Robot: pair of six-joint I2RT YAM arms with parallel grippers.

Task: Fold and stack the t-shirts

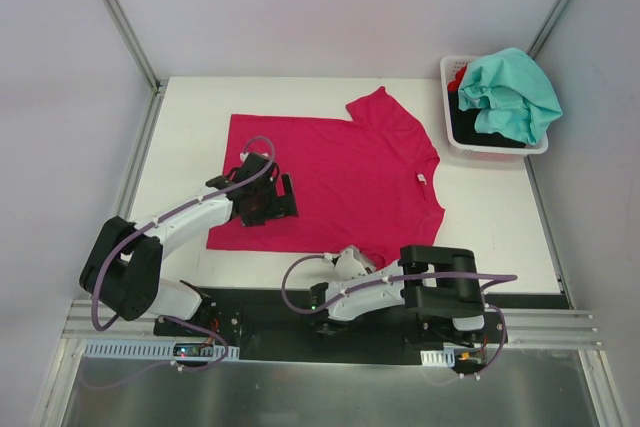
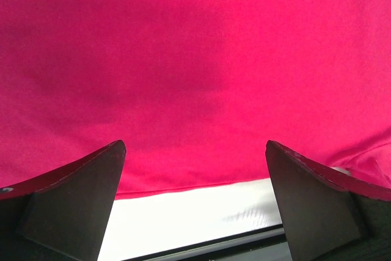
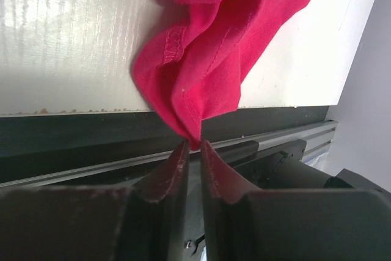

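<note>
A large magenta-pink t-shirt (image 1: 340,162) lies spread flat on the white table, with a small white label (image 1: 422,179) near its right side. My left gripper (image 1: 268,197) hovers over the shirt's near-left part, jaws wide open and nothing between them (image 2: 195,145); the shirt's hem (image 2: 183,189) runs just under them. At the table's near edge my right gripper (image 1: 355,259) is shut on the tip of the shirt's bunched near sleeve (image 3: 201,71), pinched between the fingertips (image 3: 194,145). A teal-mint t-shirt (image 1: 512,92), a black one (image 1: 478,130) and a red one (image 1: 458,80) sit in the basket.
A white plastic basket (image 1: 492,153) stands at the table's far right corner. The table's near edge (image 3: 73,112) and a black rail (image 3: 91,145) run right under the right gripper. Grey walls enclose the table on three sides.
</note>
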